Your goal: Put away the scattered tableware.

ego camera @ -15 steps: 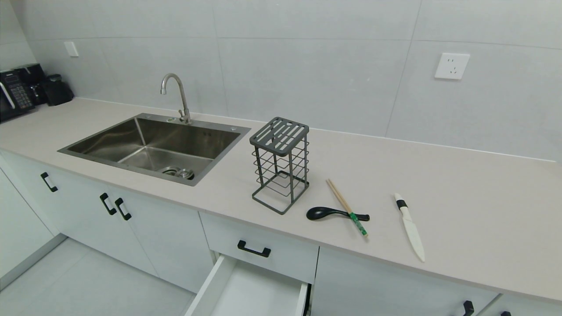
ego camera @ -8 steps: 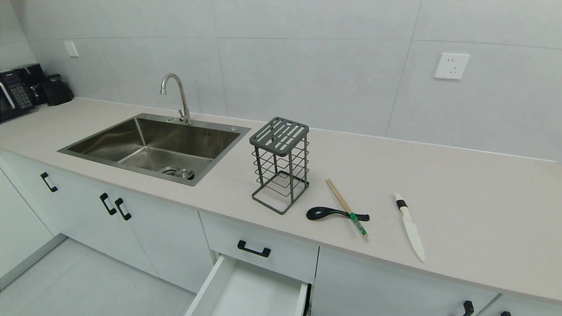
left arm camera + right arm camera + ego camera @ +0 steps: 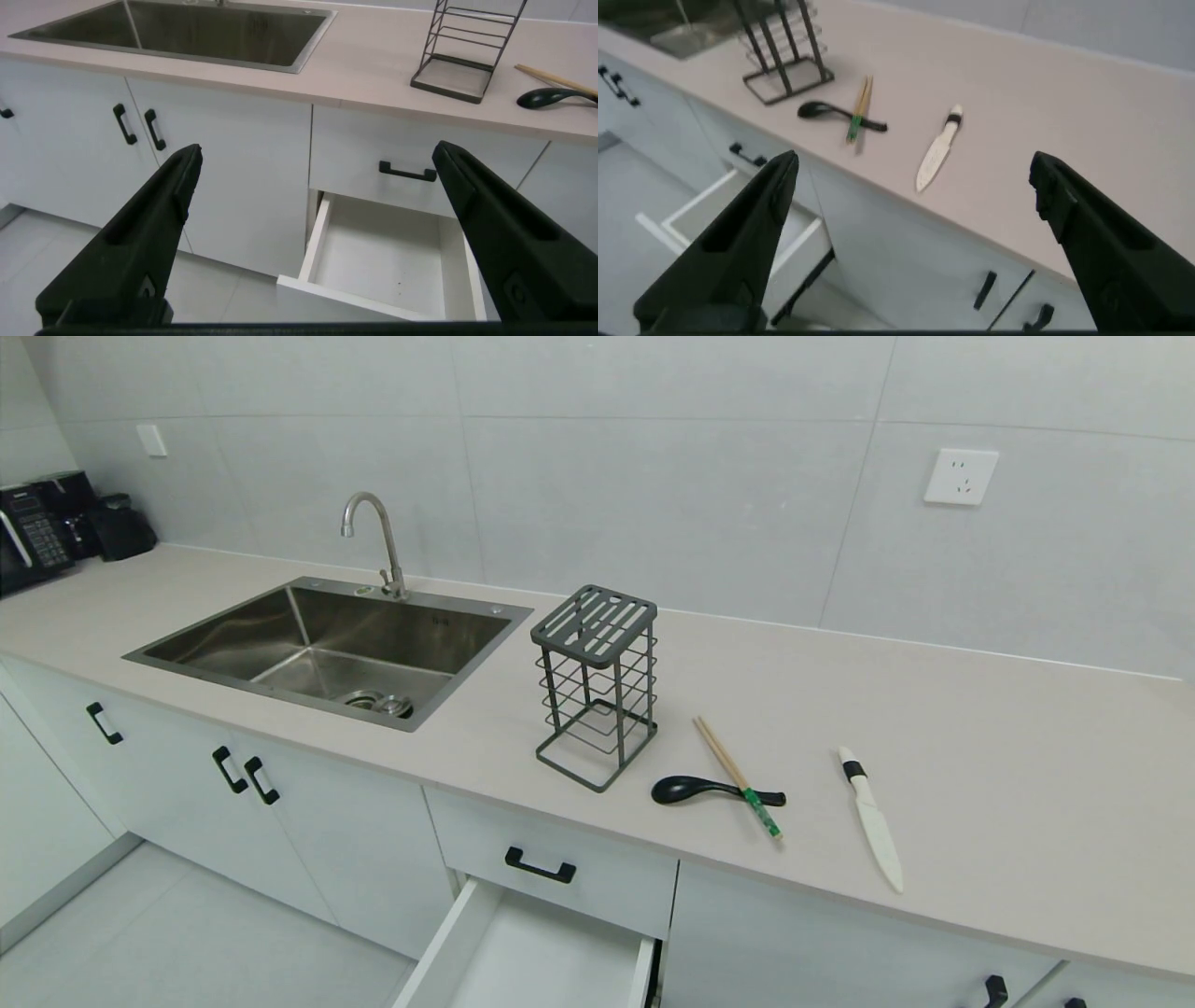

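The left jaws stand wide open, the two black fingers (image 3: 140, 243) far apart with nothing between them. They hang in front of the cupboards, above the table (image 3: 980, 775) edge, and the open drawer (image 3: 392, 257) lies beyond the gap between them. The drawer is pulled out and its white inside is bare.

The right jaws are also wide open and hold nothing, their fingers (image 3: 729, 243) spread to either side. They hang above and in front of the table, with the tableware lying beyond the gap.

On the table, a dark wire rack (image 3: 596, 686) with a slotted top stands upright just right of the sink (image 3: 327, 649). Just beside the rack's base, on its right, lies a black spoon (image 3: 714, 791), bowl towards the rack and handle pointing right. A pair of wooden chopsticks (image 3: 738, 777) with green ends lies slantwise across the spoon's handle, touching it, the green ends nearest the front edge. Farther right, apart from both, lies a white knife (image 3: 870, 817) with a black band, its tip towards the front edge.

The sink is steel, with a curved tap (image 3: 373, 541) at its back. Black appliances (image 3: 37, 527) stand at the table's far left end, and a white socket (image 3: 961, 476) is set in the tiled wall on the right.
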